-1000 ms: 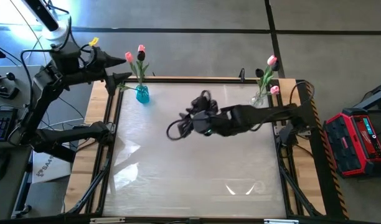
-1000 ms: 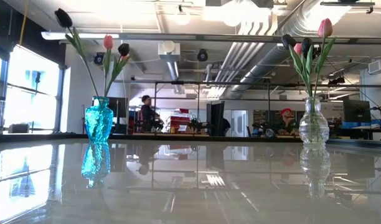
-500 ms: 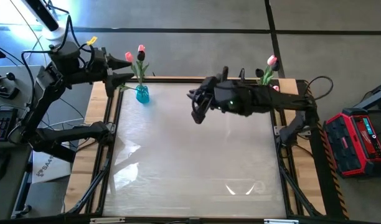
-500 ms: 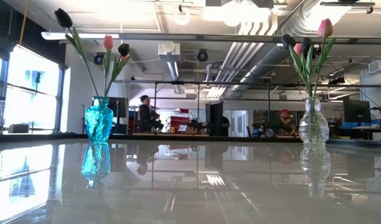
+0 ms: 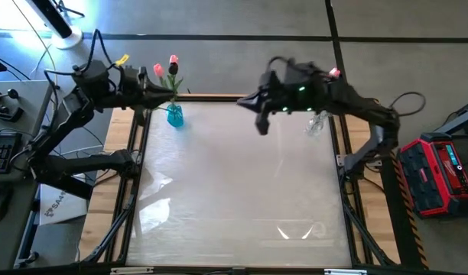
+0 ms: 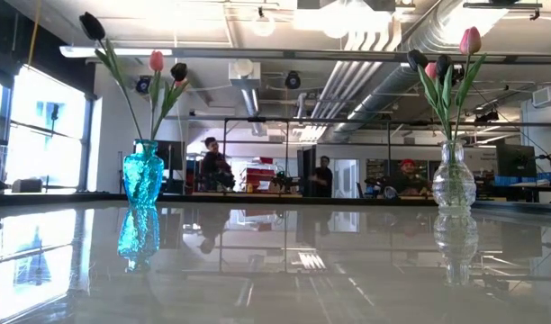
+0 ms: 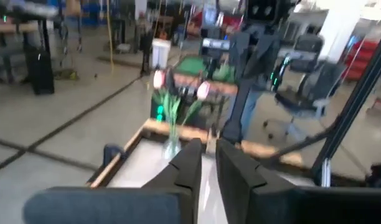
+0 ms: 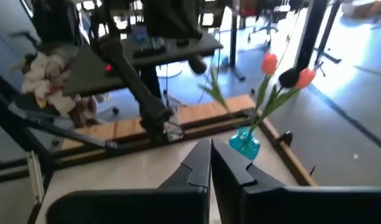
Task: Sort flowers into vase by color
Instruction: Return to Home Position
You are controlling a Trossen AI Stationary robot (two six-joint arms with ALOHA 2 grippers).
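A blue vase (image 6: 142, 175) stands at the table's far left (image 5: 174, 115) and holds two pink and two near-black flowers (image 6: 156, 60). A clear vase (image 6: 454, 177) at the far right (image 5: 318, 122) holds pink and near-black flowers (image 6: 470, 40). My left gripper (image 5: 162, 93) hovers by the blue vase's stems. In its wrist view (image 7: 209, 163) its fingers are drawn almost together, with nothing between them. My right gripper (image 5: 261, 119) hangs high over the table's far middle, shut and empty (image 8: 210, 163).
The glossy tabletop (image 5: 234, 191) lies inside a dark frame with wooden borders (image 5: 119, 153). A red case (image 5: 440, 172) sits off the right side. People (image 6: 212, 162) stand in the room far behind the table.
My right gripper has risen from the table's middle toward the far edge and the right, and has shut. My left gripper has moved toward the table's right, up to the blue vase's flowers, and its wide-spread fingers have come together.
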